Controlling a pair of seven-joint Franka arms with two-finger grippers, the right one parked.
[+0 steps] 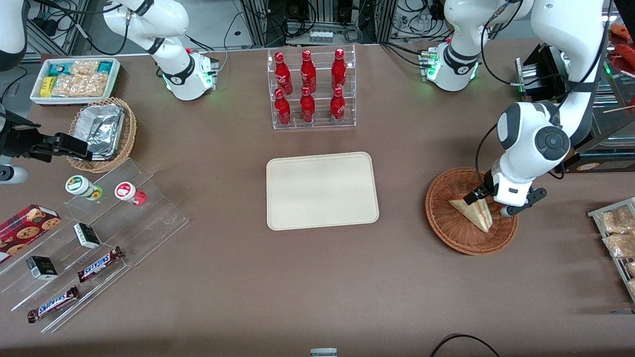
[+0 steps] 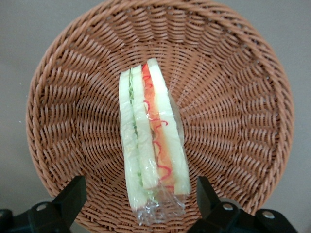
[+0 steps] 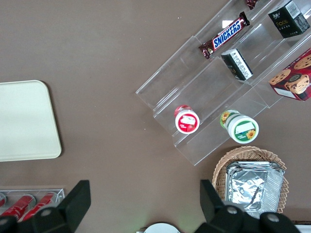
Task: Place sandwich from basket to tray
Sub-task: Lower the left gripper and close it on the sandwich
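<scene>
The sandwich (image 1: 472, 210) is a pale bread wedge in clear wrap with a red-orange and green filling stripe. It lies in the reddish-brown wicker basket (image 1: 446, 233), toward the working arm's end of the table. My left gripper (image 1: 488, 202) hangs low over the basket with its fingers open, one on each side of the sandwich's wide end. In the left wrist view the sandwich (image 2: 151, 141) lies between the two black fingers (image 2: 73, 196) without touching them, on the basket's weave (image 2: 233, 97). The cream-beige tray (image 1: 321, 190) lies flat at mid-table.
A clear rack of red bottles (image 1: 310, 89) stands farther from the front camera than the tray. Snack packets (image 1: 615, 233) lie at the working arm's table edge. Toward the parked arm's end are a stepped acrylic stand (image 1: 94, 243), a foil-lined basket (image 1: 101, 131) and a white snack bin (image 1: 74, 79).
</scene>
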